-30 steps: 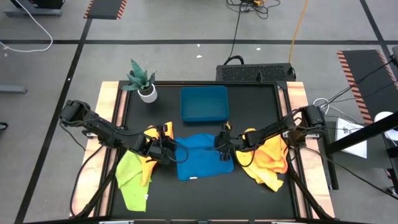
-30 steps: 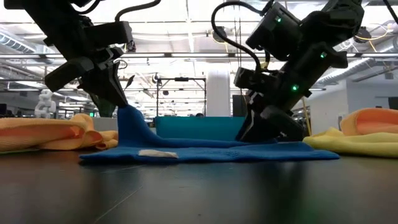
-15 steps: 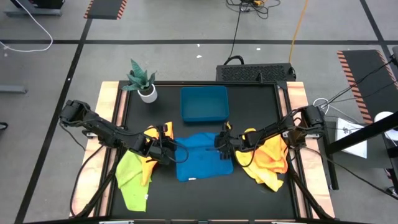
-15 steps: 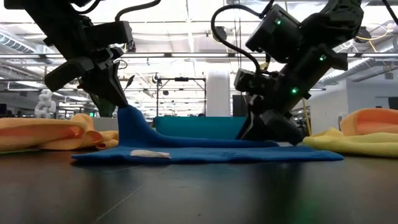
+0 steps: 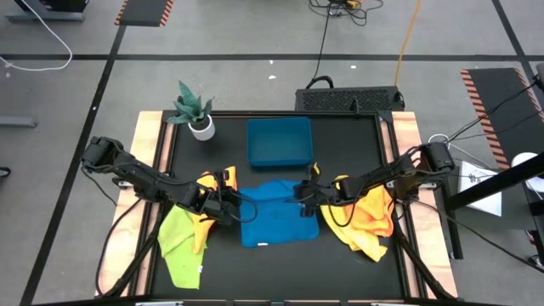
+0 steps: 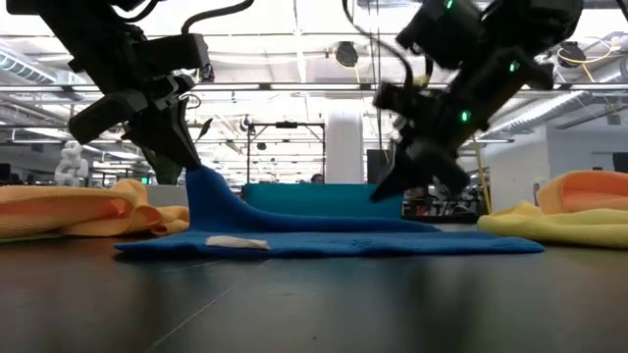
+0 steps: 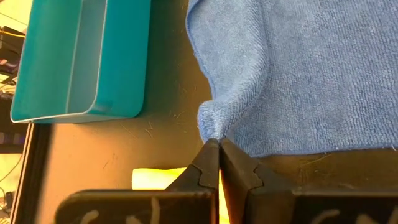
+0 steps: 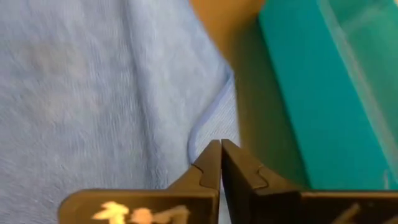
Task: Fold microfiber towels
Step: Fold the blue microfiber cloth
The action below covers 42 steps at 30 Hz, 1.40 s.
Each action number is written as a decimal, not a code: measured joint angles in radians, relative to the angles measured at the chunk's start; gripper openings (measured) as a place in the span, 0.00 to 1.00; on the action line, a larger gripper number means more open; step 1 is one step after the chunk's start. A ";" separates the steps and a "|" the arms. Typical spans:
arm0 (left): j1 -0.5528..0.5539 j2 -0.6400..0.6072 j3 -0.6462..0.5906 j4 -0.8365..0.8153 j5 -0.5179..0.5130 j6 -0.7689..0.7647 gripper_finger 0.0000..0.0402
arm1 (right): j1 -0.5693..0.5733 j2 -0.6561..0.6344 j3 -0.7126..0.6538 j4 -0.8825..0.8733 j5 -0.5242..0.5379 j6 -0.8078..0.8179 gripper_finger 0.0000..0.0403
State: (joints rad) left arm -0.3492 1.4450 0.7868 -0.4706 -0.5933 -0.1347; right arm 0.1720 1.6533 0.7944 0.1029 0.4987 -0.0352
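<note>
Blue towel (image 5: 276, 214) lies spread across the middle of the black table (image 5: 280, 272), just in front of the tray (image 5: 279, 141). Left gripper (image 7: 217, 144) pinches its corner, lifting it into a peak. Right gripper (image 8: 220, 144) hangs above the opposite corner, fingers pressed together on nothing.

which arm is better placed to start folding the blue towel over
Left. The left gripper has its jaws shut on a corner of the blue towel, which rises off the table toward it in the low view. The right gripper is shut too, but appears lifted clear of the cloth.
</note>
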 joint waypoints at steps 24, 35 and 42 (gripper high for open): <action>0.000 0.000 0.000 0.004 0.021 -0.002 0.01 | -0.009 0.101 0.003 -0.033 0.042 -0.278 0.45; 0.000 0.000 0.000 0.004 0.030 -0.004 0.01 | -0.021 0.143 0.004 0.049 0.122 -0.261 0.28; 0.000 0.000 0.000 0.004 0.043 -0.004 0.04 | -0.048 0.144 0.003 0.051 0.123 -0.214 0.08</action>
State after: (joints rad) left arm -0.3492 1.4448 0.7868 -0.4666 -0.5507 -0.1388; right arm 0.1238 1.7973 0.7969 0.1541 0.6214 -0.2490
